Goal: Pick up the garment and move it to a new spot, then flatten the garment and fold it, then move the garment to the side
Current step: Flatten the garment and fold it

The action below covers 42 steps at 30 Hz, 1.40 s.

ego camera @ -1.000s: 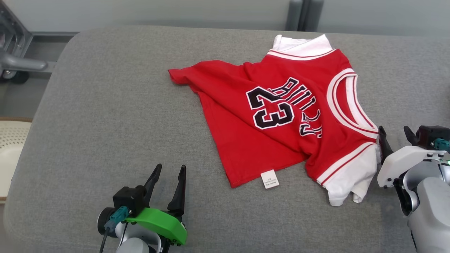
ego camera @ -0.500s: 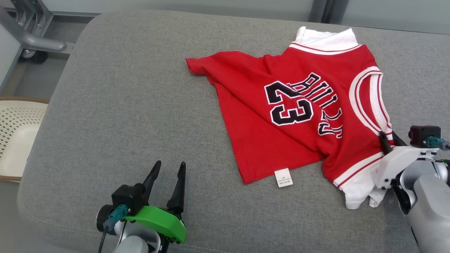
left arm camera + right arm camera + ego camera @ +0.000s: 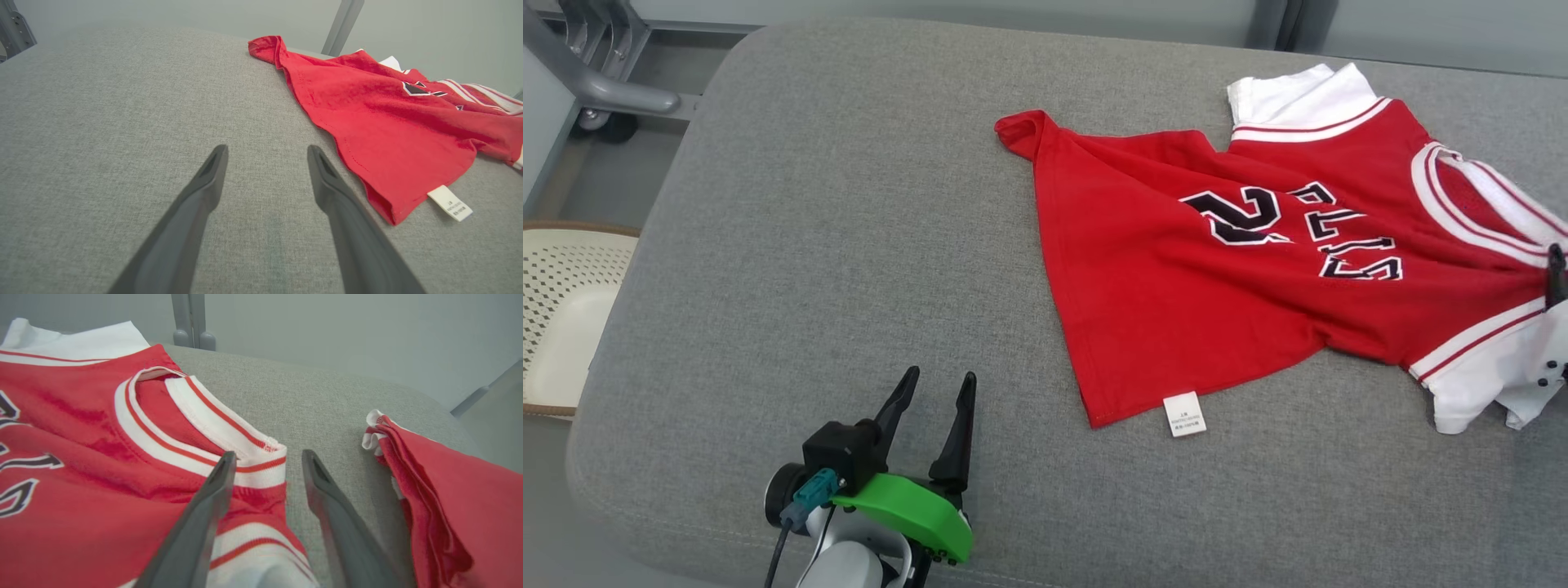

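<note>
Right wrist view: right gripper (image 3: 267, 456), jaws half apart, jersey (image 3: 94, 465) shoulder trim edge between them, grip not determinable. Left wrist view: left gripper (image 3: 266, 152), jaws wide, empty, over cushion (image 3: 102, 122), jersey hem just right of them.

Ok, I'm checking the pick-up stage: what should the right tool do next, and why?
Probably open the right tool fully to let go of the jersey at its white-trimmed shoulder, then move away. Its fingers straddle that edge, one over red fabric, one over the grey cushion, with a visible gap between them, so a lift now would likely slip.
</note>
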Motion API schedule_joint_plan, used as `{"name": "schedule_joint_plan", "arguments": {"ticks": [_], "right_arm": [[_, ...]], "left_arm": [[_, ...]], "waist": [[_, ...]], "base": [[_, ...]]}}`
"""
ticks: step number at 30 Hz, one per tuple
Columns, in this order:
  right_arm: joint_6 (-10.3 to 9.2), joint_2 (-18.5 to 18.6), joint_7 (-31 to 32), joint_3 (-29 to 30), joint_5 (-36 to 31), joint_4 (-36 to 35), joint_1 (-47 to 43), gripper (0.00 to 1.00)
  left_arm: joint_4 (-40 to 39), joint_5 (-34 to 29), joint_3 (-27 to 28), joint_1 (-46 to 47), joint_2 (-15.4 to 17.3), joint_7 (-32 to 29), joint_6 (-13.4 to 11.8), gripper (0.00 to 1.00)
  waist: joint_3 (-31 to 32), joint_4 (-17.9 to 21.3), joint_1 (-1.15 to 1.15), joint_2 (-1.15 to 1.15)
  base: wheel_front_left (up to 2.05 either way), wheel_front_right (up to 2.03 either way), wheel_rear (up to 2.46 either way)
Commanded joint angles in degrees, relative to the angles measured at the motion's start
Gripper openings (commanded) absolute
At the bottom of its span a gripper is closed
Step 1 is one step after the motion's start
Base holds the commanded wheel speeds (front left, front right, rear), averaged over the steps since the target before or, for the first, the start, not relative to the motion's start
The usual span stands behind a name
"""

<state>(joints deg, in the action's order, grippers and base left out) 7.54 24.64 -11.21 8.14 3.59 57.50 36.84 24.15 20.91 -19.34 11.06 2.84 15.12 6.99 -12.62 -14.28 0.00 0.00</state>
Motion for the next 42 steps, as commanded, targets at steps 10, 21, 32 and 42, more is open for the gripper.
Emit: {"name": "schedule_joint_plan", "arguments": {"ticks": [10,21,32,42], "right_arm": [[-0.10,-6.9,-3.9,5.2,-3.9,-4.7,-3.9,1.00],[-0.10,-13.4,-4.0,-0.4,-0.1,-23.0,-15.1,1.00],[-0.10,-15.4,-4.0,-3.2,2.3,-29.0,-21.6,1.00],[-0.10,-15.3,-4.0,-1.6,2.3,-30.6,-21.7,1.00]], "left_arm": [[1.2,1.6,-1.2,-1.4,0.1,0.0,-0.2,1.00],[3.3,2.2,-1.0,-1.9,0.1,0.0,-0.4,1.00],[9.2,10.0,-3.0,0.0,0.1,0.0,0.3,1.00],[13.8,11.1,-1.9,1.0,0.2,0.0,0.3,1.00]], "waist": [[5.6,5.4,0.00,0.00],[7.0,13.6,0.00,0.00],[5.4,21.2,0.00,0.00],[4.4,22.8,0.00,0.00]], "base": [[0.00,0.00,0.00],[0.00,0.00,0.00],[0.00,0.00,0.00],[0.00,0.00,0.00]]}}
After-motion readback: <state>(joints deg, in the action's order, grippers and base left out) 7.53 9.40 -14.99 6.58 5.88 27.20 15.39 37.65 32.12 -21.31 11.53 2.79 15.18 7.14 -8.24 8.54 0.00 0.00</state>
